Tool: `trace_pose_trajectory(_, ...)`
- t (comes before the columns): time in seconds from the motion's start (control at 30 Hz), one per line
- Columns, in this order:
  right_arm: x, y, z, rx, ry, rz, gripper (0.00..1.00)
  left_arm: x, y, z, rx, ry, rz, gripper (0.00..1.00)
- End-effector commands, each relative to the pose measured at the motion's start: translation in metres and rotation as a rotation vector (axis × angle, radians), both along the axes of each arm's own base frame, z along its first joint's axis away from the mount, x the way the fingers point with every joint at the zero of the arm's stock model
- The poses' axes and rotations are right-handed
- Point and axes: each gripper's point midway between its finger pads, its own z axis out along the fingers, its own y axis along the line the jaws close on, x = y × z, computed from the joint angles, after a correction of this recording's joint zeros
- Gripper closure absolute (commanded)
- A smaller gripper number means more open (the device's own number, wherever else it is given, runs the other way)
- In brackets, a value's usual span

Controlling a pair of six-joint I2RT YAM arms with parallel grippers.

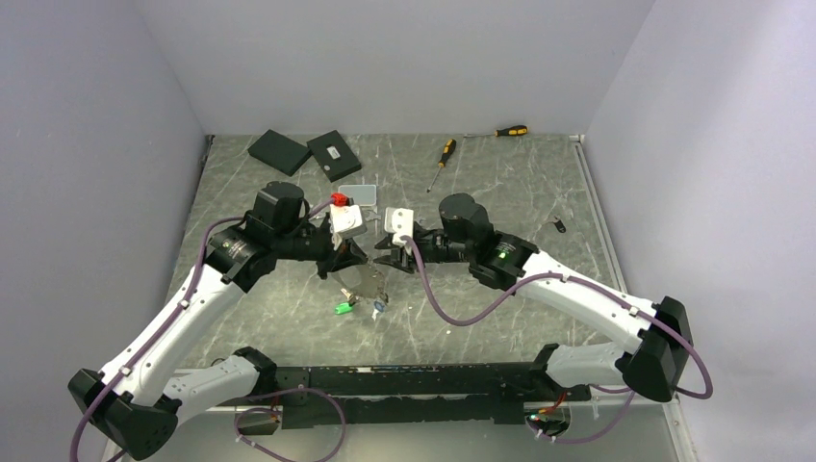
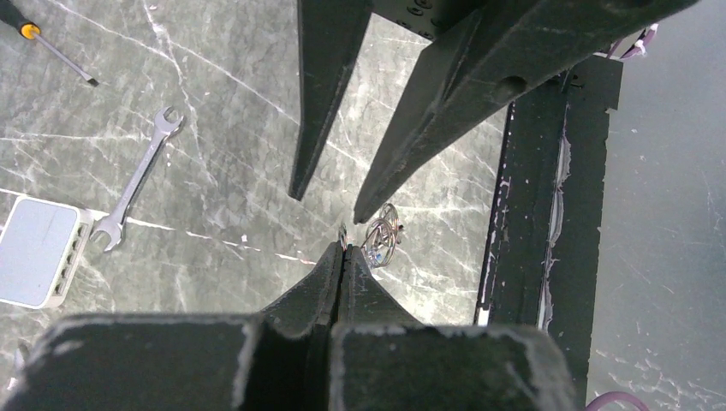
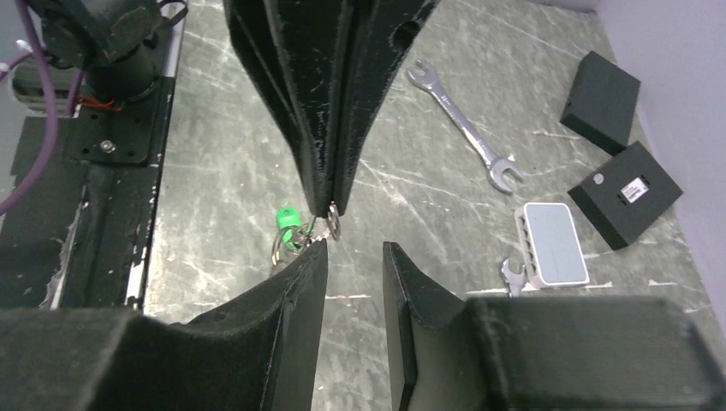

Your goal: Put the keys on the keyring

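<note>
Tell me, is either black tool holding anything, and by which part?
The left tool pinches a small silvery wire ring by its rim; a green-headed key shows close beside it. The right tool is open, holding nothing.

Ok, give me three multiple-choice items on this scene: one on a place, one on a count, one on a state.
1. The black boxes lie: A far left of the table; B near right; C between the arm bases.
2. Count of screwdrivers: A one; B two; C four.
3. Jaws of the left gripper: A wide open; B shut on the keyring; C shut on a spanner.
Key: 1 A, both sit far left; 2 B, two lie along the far edge; 3 B, they pinch the wire.
</note>
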Motion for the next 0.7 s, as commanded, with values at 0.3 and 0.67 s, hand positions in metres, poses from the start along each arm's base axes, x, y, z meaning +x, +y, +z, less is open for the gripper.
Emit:
trace_pose_trajectory(0.3,-0.008,0.014,0.021,0.073,0.000,0.086,0.70,-0.001,-0.005,0.028,-0.065,-0.074,-0.026,1.00)
trace_pose_trajectory(0.67,0.003,0.019,0.024,0.111,-0.014,0.048,0.79,-0.004,-0.008,0.032,-0.084,-0.074,-0.048,1.00)
